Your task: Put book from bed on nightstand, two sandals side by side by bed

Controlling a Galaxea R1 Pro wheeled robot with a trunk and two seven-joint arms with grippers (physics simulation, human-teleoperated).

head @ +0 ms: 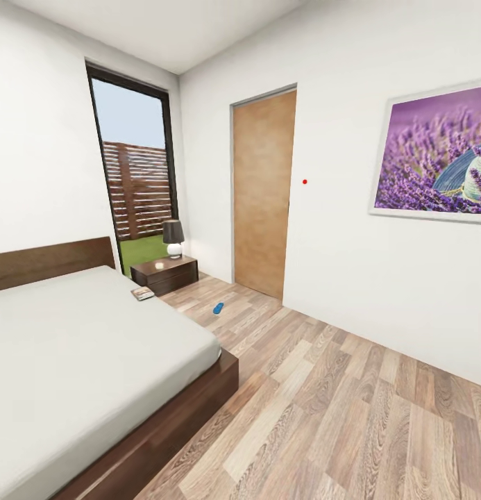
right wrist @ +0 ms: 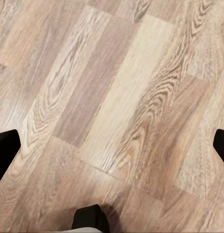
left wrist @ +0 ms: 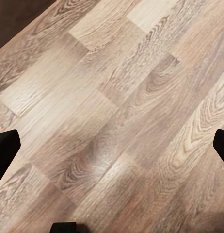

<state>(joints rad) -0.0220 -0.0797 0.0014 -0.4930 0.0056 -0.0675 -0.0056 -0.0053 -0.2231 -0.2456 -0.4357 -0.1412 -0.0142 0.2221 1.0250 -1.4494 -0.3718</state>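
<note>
The bed and the lavender picture are cut off by the frame edges. The book cover is too small to read.

The bed fills my nine-to-seven side, headboard against the far wall. The book lies on the bed's far corner at eleven o'clock. Just beyond it stands the nightstand, a lamp on top, the window behind. One sandal lies on the floor at twelve, between bed and door. A picture hangs at two.
</note>
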